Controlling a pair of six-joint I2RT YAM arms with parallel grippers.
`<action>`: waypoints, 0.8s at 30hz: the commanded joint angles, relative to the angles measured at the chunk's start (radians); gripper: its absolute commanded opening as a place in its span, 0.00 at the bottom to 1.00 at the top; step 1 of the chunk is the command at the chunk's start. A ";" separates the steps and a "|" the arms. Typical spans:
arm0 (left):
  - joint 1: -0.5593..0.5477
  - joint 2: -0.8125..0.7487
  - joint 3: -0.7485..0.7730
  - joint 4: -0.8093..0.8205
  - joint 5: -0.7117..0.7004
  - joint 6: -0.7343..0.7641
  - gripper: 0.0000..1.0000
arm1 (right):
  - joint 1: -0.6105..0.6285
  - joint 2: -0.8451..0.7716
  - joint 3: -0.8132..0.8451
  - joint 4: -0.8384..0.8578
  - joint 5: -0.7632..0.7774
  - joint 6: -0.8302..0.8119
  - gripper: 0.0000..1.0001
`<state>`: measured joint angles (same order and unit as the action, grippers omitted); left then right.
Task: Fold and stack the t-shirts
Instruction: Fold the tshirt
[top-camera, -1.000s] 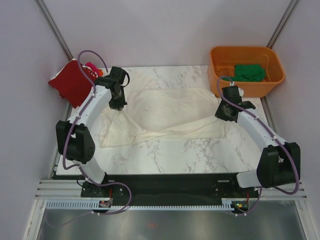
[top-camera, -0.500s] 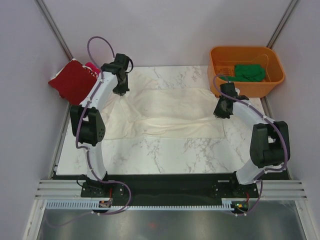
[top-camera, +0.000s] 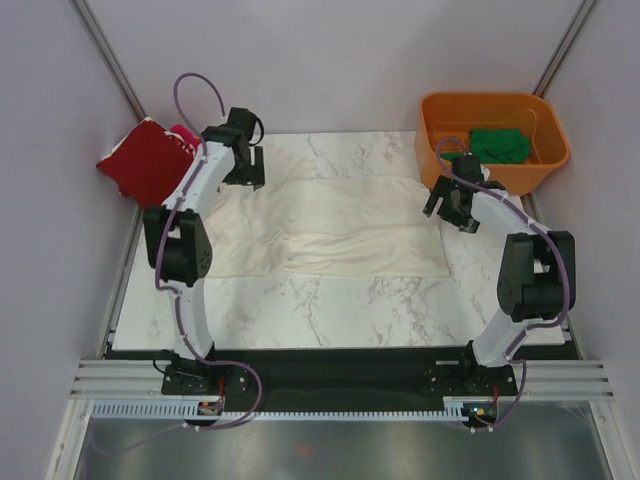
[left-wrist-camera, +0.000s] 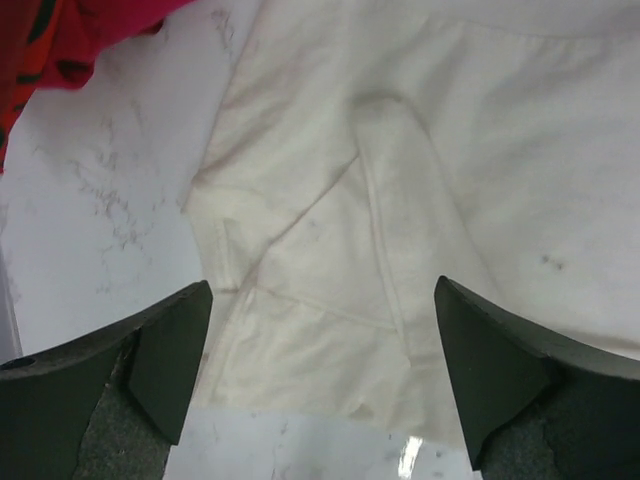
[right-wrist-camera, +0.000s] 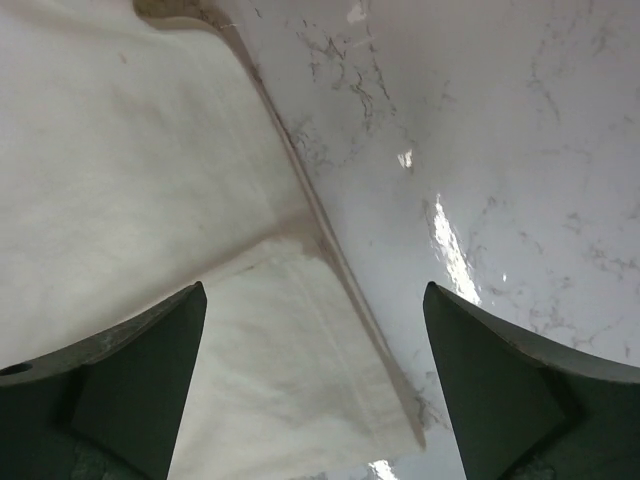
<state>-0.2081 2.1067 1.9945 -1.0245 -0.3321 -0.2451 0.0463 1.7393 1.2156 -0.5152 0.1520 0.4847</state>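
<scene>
The large cream-white cloth t-shirt (top-camera: 330, 225) lies flat across the far half of the white marble table (top-camera: 330, 310). It reaches from near the left edge almost to the right edge. Its cloth is doubled over in layers, and its near edge runs about mid-table.

The left gripper (left-wrist-camera: 322, 300) hangs over the shirt's far left part, where a sleeve lies folded onto the body. Its fingers are spread wide with nothing between them. The right gripper (right-wrist-camera: 315, 300) hangs over the shirt's right end, above a layered corner beside bare marble. It is also spread wide and empty.

A dark red cloth t-shirt (top-camera: 145, 160) lies folded at the far left corner, hanging past the table's edge. A magenta-pink cloth t-shirt (top-camera: 183, 133) is tucked just behind it. At the far right corner stands a rectangular orange plastic tub (top-camera: 432, 135), with a crumpled green cloth t-shirt (top-camera: 500, 146) inside it.
</scene>
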 joint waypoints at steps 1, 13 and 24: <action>0.012 -0.275 -0.135 -0.011 -0.047 -0.124 1.00 | -0.005 -0.144 -0.046 -0.006 0.035 0.005 0.98; 0.257 -0.847 -1.080 0.262 0.355 -0.332 0.93 | -0.019 -0.465 -0.455 0.092 -0.264 0.081 0.98; 0.259 -0.834 -1.145 0.333 0.147 -0.454 0.94 | -0.019 -0.391 -0.510 0.152 -0.345 0.054 0.97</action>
<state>0.0490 1.2827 0.8566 -0.7475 -0.0959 -0.6155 0.0296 1.3426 0.7052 -0.4156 -0.1551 0.5449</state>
